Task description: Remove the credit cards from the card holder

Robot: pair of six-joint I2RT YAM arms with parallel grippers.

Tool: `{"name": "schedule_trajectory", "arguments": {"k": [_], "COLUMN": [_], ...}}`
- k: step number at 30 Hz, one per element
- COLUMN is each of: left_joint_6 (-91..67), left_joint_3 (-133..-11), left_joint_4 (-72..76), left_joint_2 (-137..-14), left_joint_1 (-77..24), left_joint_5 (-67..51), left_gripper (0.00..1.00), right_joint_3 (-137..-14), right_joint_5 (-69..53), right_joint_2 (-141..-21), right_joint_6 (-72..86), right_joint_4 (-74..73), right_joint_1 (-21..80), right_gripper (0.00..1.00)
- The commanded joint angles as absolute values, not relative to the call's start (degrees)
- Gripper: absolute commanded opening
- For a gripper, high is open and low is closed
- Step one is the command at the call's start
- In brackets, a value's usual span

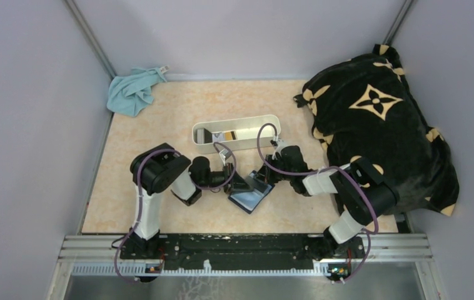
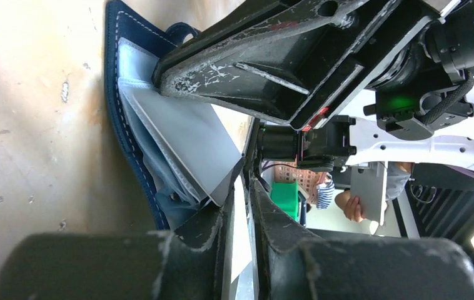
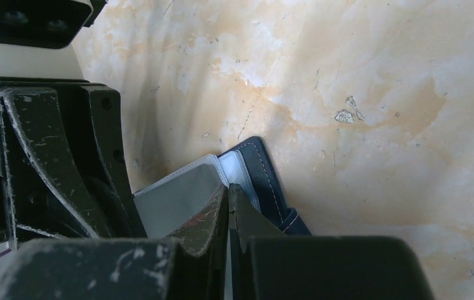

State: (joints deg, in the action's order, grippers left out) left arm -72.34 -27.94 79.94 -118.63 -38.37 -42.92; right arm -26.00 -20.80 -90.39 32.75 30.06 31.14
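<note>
Left gripper (image 2: 246, 190): slightly open at the holder; right gripper (image 3: 228, 199): pinching narrow on a holder (image 3: 262, 172) leaf. We are risking tearing a sleeve, or dragging the holder, cards and all.

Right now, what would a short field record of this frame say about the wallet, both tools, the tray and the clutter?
card holder: open on the table between the arms, clear sleeves fanned out
left tool: slightly open at a thin pale sheet at the card holder; card or sleeve unclear
right tool: shut on the card holder's sleeve edge
white tray: behind the card holder, small flat items inside, likely cards
other: blue cloth far left corner; black patterned blanket on the right
</note>
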Motion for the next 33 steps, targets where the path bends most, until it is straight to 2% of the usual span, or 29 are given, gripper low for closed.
{"name": "schedule_trajectory", "arguments": {"k": [1, 18, 25, 33], "left_joint_6": [-72.17, -73.60, -74.64, -75.75], "left_joint_3": [-28.01, -28.08, -29.76, -30.15], "left_joint_4": [84.00, 83.90, 84.66, 86.24], "left_joint_2": [-119.75, -120.22, -122.09, -124.15], "left_joint_1": [-38.23, -37.62, -37.62, -37.53], "left_joint_5": [-40.33, -37.05, -37.37, -37.27], "left_gripper": [0.20, 0.22, 0.22, 0.22], "right_joint_3": [-25.63, -24.62, -25.15, -26.60], "right_joint_5": [-20.95, -19.41, -17.13, -11.43], "right_joint_2": [-90.78, -87.17, -82.13, -80.35], "right_joint_6": [31.97, 30.21, 27.13, 25.23], "right_joint_4": [25.18, 21.86, 16.90, 11.53], "right_joint_1": [32.78, 32.78, 32.78, 32.70], "right_gripper": [0.02, 0.03, 0.32, 0.34]}}
